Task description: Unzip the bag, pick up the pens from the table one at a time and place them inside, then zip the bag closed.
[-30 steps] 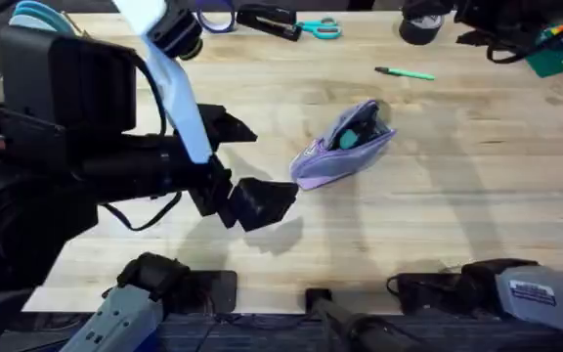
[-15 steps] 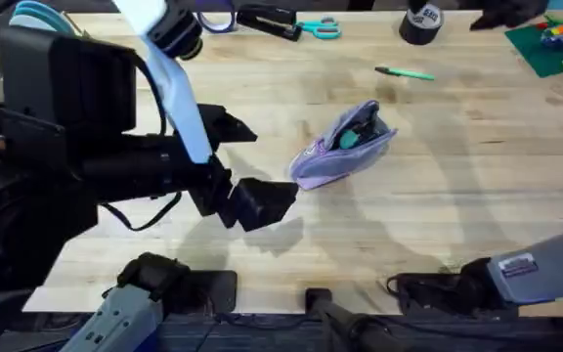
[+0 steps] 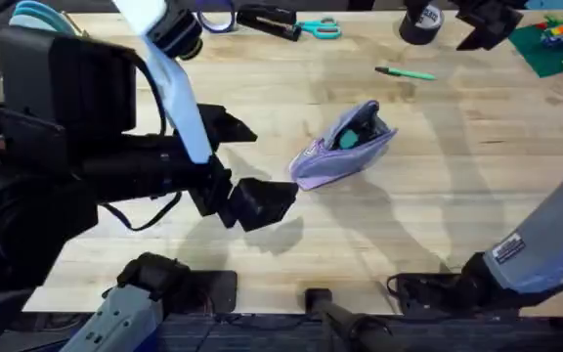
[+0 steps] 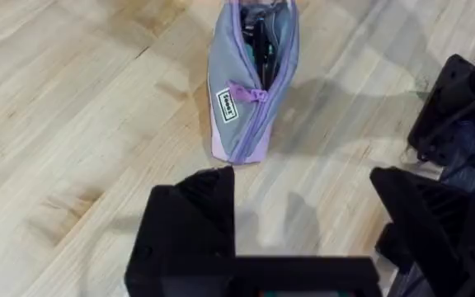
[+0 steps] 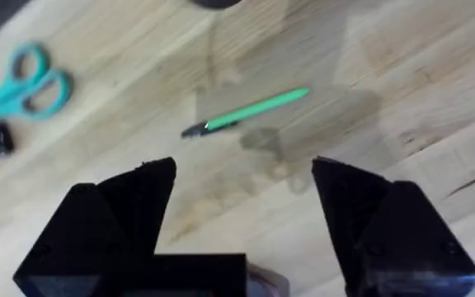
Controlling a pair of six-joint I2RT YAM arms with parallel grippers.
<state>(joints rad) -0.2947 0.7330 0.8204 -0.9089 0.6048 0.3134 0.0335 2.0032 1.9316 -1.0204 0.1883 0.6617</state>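
Note:
The lavender bag (image 3: 343, 145) lies mid-table with its zipper open, dark and teal items showing inside; in the left wrist view the bag (image 4: 250, 74) shows its pale label and purple zipper pull (image 4: 250, 92). My left gripper (image 3: 262, 200) hovers open just off the bag's near-left end, and its fingers (image 4: 192, 223) are empty. One green pen (image 3: 406, 72) lies on the table beyond the bag. My right gripper (image 3: 482, 24) is raised at the far right. In its own view the right gripper (image 5: 246, 206) is open above the pen (image 5: 250, 111).
Teal-handled scissors (image 3: 321, 27) and a black tool (image 3: 267, 20) lie along the far edge. A black tape roll (image 3: 420, 24) and a green board (image 3: 555, 44) sit at the far right. The scissors (image 5: 23, 82) lie well off to one side of the pen.
My right arm has lowered its gripper and swung out over the table's far right, toward the pen. The left arm and the bag have not moved.

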